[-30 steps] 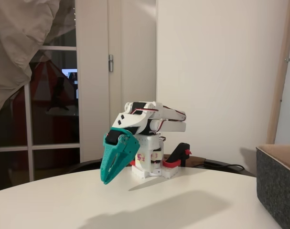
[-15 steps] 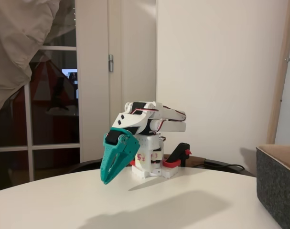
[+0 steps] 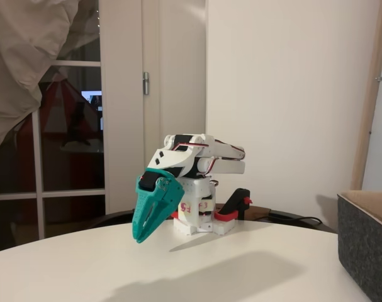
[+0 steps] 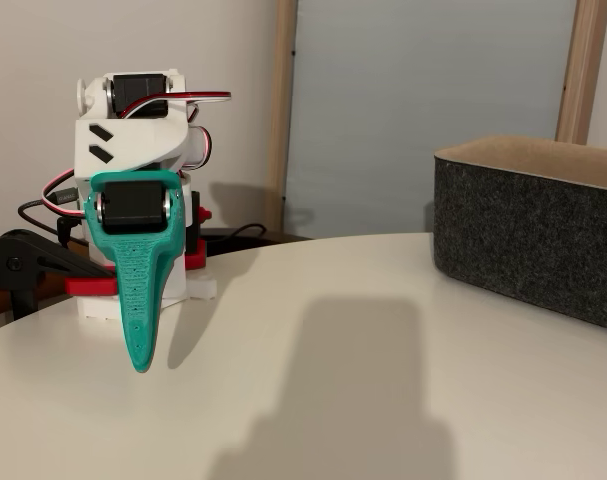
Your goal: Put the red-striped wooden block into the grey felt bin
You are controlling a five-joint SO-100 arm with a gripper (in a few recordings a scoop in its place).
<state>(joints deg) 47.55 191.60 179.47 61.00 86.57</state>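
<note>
My teal gripper (image 3: pixel 139 236) hangs folded in front of the white arm base, tip pointing down just above the white table, in both fixed views (image 4: pixel 141 362). Its fingers lie together, shut, with nothing between them. The grey felt bin (image 4: pixel 528 240) stands on the table to the right of the arm, its dark speckled wall toward the camera and a tan inside edge showing. Its corner appears at the right edge of a fixed view (image 3: pixel 367 251). The red-striped wooden block is out of view.
The round white table (image 3: pixel 197 270) spreads bare between arm and bin. A black and red clamp (image 3: pixel 231 211) holds the base at the table's back edge. A glass door and white wall stand behind.
</note>
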